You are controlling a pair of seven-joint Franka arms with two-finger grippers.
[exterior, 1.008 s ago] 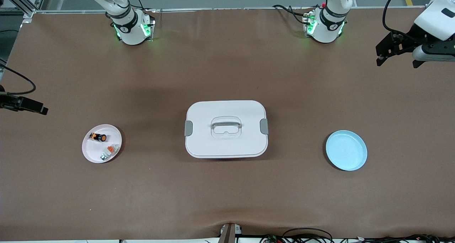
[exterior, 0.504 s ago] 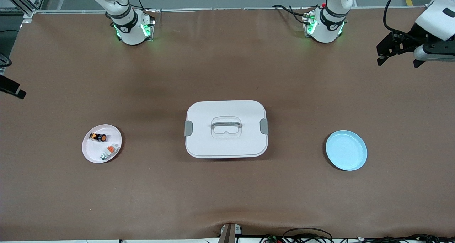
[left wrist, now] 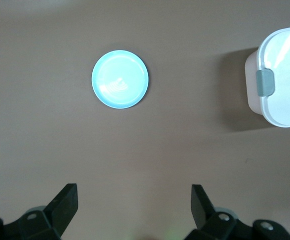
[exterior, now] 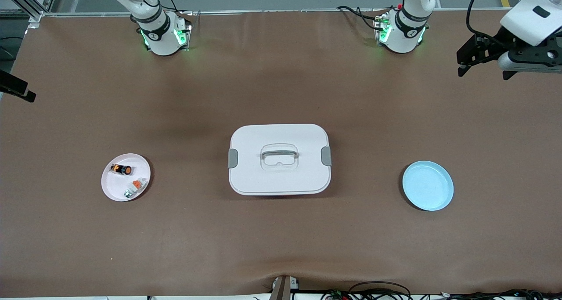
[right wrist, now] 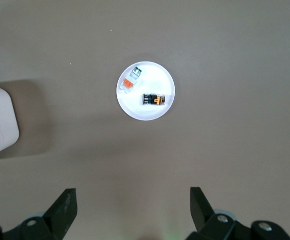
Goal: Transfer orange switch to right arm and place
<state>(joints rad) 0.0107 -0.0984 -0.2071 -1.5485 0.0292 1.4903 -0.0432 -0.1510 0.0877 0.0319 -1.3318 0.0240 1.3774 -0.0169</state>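
The orange switch (exterior: 121, 169), a tiny black stub with a round orange end, lies on a small pale pink plate (exterior: 114, 185) toward the right arm's end of the table. It also shows in the right wrist view (right wrist: 154, 99) on the plate (right wrist: 147, 113). My right gripper (right wrist: 132, 202) is open and empty, high over bare table beside that plate; only a black tip of it (exterior: 17, 91) shows in the front view. My left gripper (exterior: 483, 71) is open and empty, high over the left arm's end of the table, also in its wrist view (left wrist: 134, 200).
A white-grey piece with an orange cap (exterior: 135, 186) shares the pink plate. A white lidded box with a handle (exterior: 279, 159) stands mid-table. An empty light blue plate (exterior: 428, 186) lies toward the left arm's end, also in the left wrist view (left wrist: 120, 79).
My right gripper has drawn out toward the table's edge and toward the robots' side. My left gripper has shifted slightly toward the robots' side. The switch has not moved.
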